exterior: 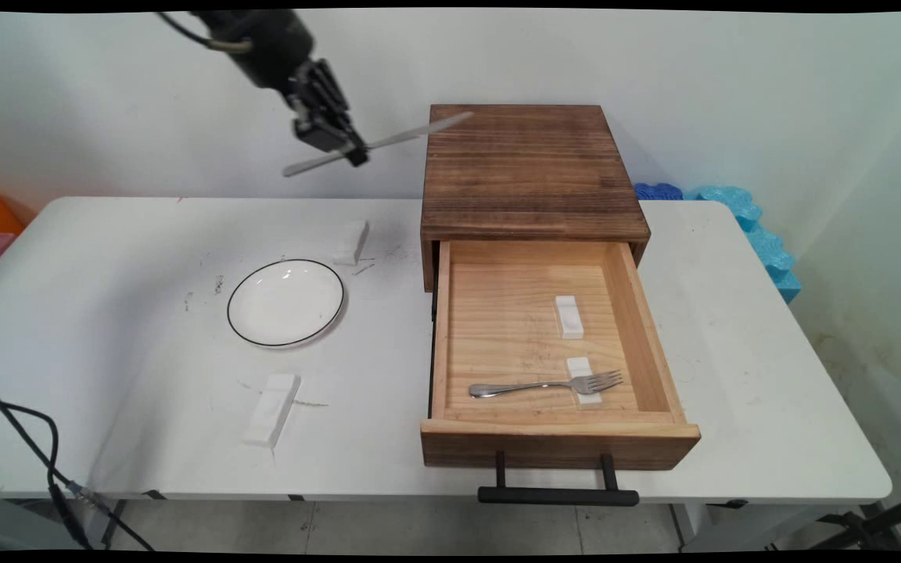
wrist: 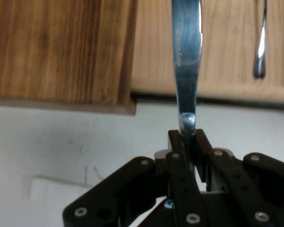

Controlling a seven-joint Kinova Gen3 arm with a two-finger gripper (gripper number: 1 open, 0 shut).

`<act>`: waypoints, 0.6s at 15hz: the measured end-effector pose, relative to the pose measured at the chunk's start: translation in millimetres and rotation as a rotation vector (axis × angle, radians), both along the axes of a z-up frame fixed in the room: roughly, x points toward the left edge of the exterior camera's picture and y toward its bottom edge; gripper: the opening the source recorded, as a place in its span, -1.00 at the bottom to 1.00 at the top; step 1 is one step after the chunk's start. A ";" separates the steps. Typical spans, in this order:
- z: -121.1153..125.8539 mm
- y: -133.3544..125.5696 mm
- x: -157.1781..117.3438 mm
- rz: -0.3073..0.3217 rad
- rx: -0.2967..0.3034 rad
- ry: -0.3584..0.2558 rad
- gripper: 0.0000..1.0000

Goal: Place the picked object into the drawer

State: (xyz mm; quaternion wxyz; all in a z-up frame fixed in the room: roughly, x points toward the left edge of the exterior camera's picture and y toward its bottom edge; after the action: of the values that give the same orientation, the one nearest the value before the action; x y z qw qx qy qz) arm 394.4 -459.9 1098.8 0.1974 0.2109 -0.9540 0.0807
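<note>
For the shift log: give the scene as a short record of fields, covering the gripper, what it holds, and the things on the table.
gripper: raised above the table's far left part, shut on a knife
knife: silver, held near its middle, roughly level
drawer box: dark wood, drawer pulled open
in drawer: fork lying across a white rest; second white rest bare
on table: white plate, black-rimmed; two white blocks

The knife [wrist: 187, 61] is polished metal — glossy. The cabinet [exterior: 529, 168] is dark, grained wood, its drawer [exterior: 497, 313] paler. The desk [exterior: 106, 391] is smooth, matt white — scuffed.
</note>
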 end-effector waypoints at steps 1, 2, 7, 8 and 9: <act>-1.1 -1.3 -15.2 0.001 0.001 -0.005 -1.00; -2.9 -2.9 -32.4 0.000 0.000 -0.011 -1.00; -26.7 -17.9 -108.6 -0.015 0.004 -0.044 -1.00; -35.1 -22.8 -122.7 -0.016 0.006 -0.051 -1.00; -42.7 -27.2 -133.6 -0.018 0.005 -0.059 -1.00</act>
State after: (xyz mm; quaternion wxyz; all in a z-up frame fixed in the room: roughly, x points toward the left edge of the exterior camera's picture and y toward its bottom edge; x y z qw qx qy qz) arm 260.8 -487.2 1056.0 0.1693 0.2004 -0.9614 0.0826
